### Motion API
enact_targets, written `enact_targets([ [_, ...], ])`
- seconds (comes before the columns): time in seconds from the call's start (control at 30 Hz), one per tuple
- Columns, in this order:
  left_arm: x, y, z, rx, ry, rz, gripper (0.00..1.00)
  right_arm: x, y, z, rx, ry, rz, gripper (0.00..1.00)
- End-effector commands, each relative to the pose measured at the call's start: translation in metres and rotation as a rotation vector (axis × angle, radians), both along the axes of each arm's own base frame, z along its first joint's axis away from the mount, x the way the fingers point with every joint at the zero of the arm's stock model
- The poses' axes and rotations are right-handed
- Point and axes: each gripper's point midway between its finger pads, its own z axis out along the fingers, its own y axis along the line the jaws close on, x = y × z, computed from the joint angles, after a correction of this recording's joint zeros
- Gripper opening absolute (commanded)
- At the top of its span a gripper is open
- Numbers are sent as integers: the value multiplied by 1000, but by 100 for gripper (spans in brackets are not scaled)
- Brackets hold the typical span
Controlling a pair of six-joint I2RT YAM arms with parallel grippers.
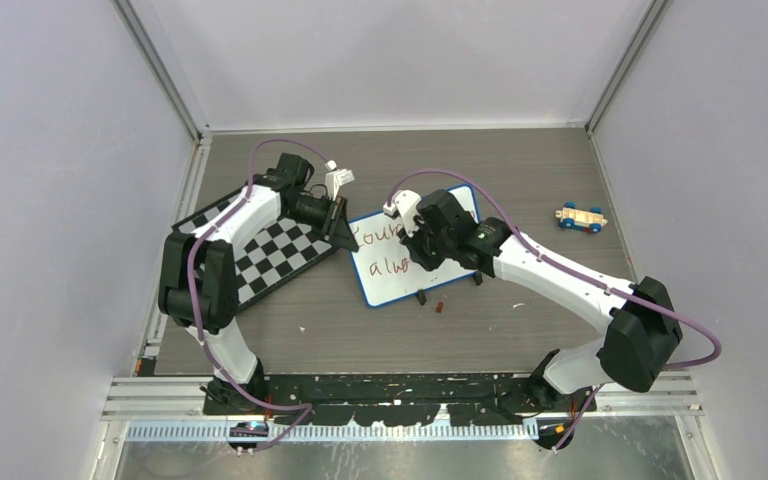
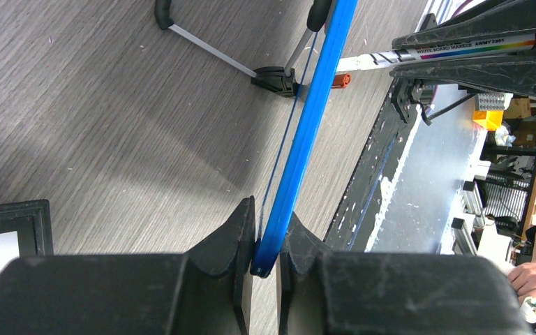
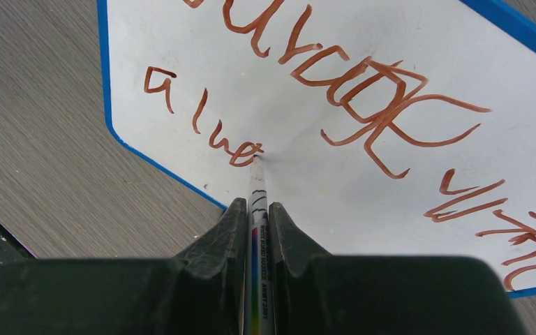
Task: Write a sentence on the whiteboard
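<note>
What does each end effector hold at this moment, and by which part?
The left end effector grips the whiteboard by its blue frame. The right end effector grips a marker by its barrel, with the tip on the whiteboard.

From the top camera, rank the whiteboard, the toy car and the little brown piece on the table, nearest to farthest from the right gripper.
1. Whiteboard, directly under the right gripper, mid-scene.
2. Small brown piece, just off the board's near edge.
3. Toy car, far out to the right.
</note>
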Motion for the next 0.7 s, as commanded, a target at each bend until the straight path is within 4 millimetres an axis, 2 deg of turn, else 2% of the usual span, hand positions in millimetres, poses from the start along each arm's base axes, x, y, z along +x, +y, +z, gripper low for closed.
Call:
enact_targets([
  [0.0,6,0,-1,22,-26,1,0,10,-5,14,18,-68,-25,0],
  [0.23,6,-1,-2,20,-22,1,0,-1,-12,5,5,-40,-17,0],
  [0.53,6,-1,1,17,-29,2,0,11,-5,36,42,-97,-25,0],
  [0.67,6,-1,2,16,-30,0,0,17,-1,38,45,-109,-30,0],
])
